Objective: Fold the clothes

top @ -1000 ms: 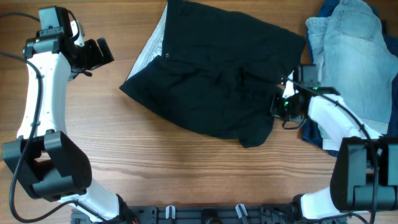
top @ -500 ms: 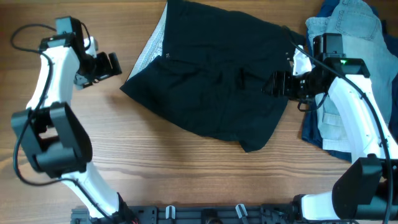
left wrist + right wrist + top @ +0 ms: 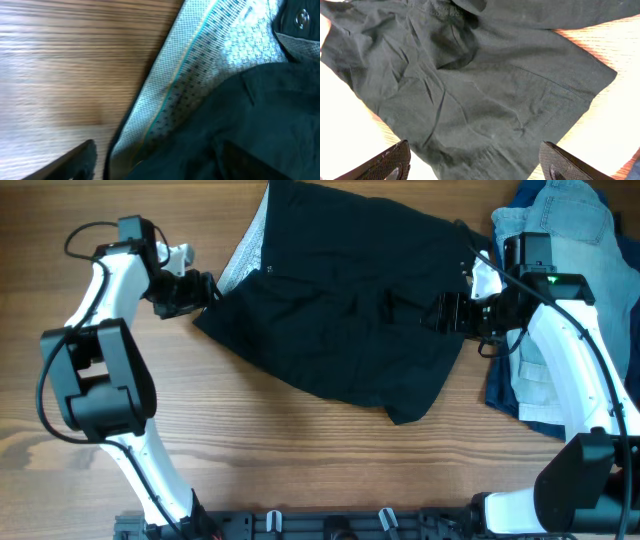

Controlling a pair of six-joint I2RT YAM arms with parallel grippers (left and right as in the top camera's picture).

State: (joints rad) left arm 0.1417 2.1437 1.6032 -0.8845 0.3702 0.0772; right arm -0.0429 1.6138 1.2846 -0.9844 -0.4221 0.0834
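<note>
The black shorts [image 3: 340, 310] lie spread across the middle of the table, with the pale waistband lining [image 3: 245, 255] showing at their left edge. My left gripper [image 3: 205, 288] is at that left corner. In the left wrist view its jaws stand apart around the waistband edge [image 3: 200, 65], one finger [image 3: 75, 162] over bare wood and the other over black fabric. My right gripper [image 3: 440, 312] hovers over the right leg of the shorts [image 3: 485, 95]. It is open, its pads [image 3: 385, 162] spread wide with nothing between them.
Light-blue denim shorts [image 3: 560, 240] lie at the back right on top of a dark navy cloth [image 3: 505, 395], under my right arm. The wooden table [image 3: 300, 470] shows in front of the black shorts. A black rail [image 3: 330, 525] runs along the front edge.
My left gripper has moved right to the waistband corner and its jaws have narrowed a little. My right gripper let go of the shorts' leg, opened and lifted almost straight up.
</note>
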